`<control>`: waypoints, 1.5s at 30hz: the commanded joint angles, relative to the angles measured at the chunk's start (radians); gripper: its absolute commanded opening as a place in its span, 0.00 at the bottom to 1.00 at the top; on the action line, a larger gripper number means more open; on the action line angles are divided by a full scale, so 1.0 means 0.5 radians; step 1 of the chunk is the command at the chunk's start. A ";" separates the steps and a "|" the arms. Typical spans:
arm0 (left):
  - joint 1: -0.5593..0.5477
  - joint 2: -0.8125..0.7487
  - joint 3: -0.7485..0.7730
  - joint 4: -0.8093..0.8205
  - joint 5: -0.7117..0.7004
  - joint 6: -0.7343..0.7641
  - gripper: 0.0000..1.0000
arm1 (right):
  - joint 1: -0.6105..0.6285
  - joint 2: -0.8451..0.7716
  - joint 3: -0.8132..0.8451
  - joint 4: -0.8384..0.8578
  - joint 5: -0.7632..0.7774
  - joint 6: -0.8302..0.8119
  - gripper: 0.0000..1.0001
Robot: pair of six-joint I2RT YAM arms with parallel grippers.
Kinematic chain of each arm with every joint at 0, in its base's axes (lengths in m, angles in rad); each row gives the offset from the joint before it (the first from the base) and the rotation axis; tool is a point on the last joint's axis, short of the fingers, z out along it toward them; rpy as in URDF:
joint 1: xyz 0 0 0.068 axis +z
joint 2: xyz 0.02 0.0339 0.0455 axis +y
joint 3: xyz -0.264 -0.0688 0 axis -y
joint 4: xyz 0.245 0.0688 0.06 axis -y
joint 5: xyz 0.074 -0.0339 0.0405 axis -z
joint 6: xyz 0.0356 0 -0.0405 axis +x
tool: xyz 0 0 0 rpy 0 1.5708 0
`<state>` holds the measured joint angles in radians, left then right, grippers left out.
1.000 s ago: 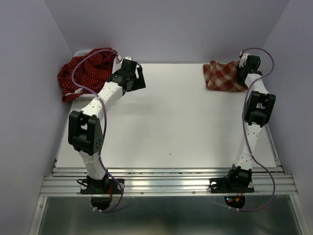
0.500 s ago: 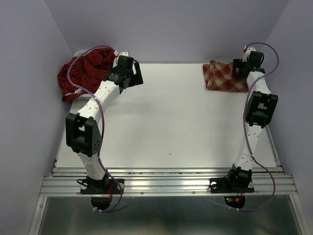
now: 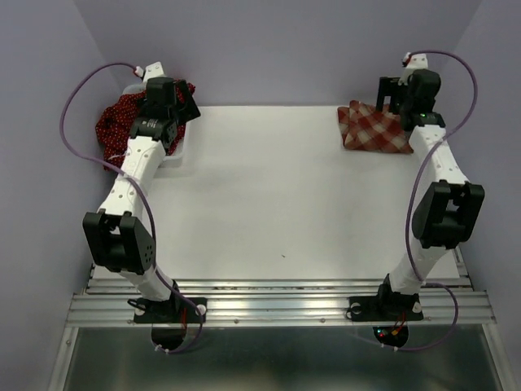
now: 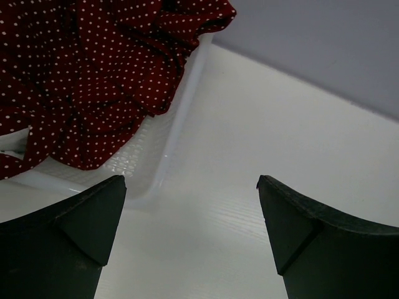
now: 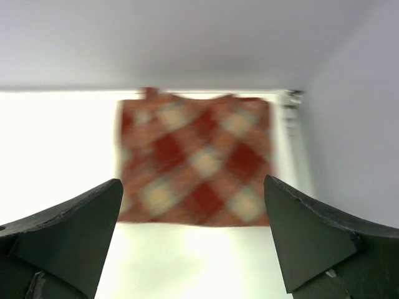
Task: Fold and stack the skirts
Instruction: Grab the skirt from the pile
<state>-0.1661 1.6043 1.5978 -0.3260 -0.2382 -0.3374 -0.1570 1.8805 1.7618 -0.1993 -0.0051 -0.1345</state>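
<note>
The folded red-and-cream plaid skirt (image 3: 370, 130) lies flat at the table's far right corner, blurred in the right wrist view (image 5: 194, 159). My right gripper (image 3: 392, 94) (image 5: 192, 180) hovers above its right end, open, with nothing between the fingers. Dark red dotted skirts (image 3: 122, 122) (image 4: 81, 75) lie crumpled in the white basket (image 4: 181, 118) at the far left. Over the basket's right edge my left gripper (image 3: 186, 104) (image 4: 190, 180) is open and empty, with bare table between its fingers.
Lilac walls close in the table at the back and on both sides. The basket's wall (image 3: 175, 156) stands on the far left corner of the white table (image 3: 277, 204). A metal rail runs along the near edge by the arm bases.
The right gripper opened, let go of the plaid skirt and lifted off it. The left arm swung left from the table to the basket's edge.
</note>
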 commanded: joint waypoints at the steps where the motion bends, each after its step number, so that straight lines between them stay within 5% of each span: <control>1: 0.200 0.077 0.188 0.100 0.117 0.110 0.99 | 0.295 -0.263 -0.411 0.270 0.054 0.121 1.00; 9: 0.412 0.745 0.951 0.094 0.604 0.398 0.99 | 0.458 -0.398 -0.719 0.230 -0.468 0.388 1.00; 16: 0.415 1.151 1.222 0.170 0.909 0.779 0.99 | 0.458 -0.497 -0.852 0.092 -0.189 0.441 1.00; 38: 0.418 1.789 1.667 0.765 0.728 0.795 0.99 | 0.458 -0.405 -0.664 -0.252 -0.171 0.520 1.00; 40: 0.421 1.798 1.676 0.817 0.728 0.755 0.87 | 0.458 -0.405 -0.664 -0.273 -0.165 0.524 1.00; 43: 0.421 1.786 1.649 0.916 0.716 0.693 0.51 | 0.458 -0.402 -0.667 -0.285 -0.155 0.539 1.00; 44: 0.424 1.774 1.634 0.961 0.722 0.687 0.24 | 0.458 -0.402 -0.673 -0.289 -0.155 0.545 1.00; 45: 0.421 1.759 1.612 0.986 0.716 0.687 0.12 | 0.458 -0.402 -0.674 -0.289 -0.155 0.548 1.00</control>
<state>0.0364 2.5332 2.3665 0.0273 0.1299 0.0322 0.0776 1.6836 1.3849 -0.3367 -0.1009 0.1246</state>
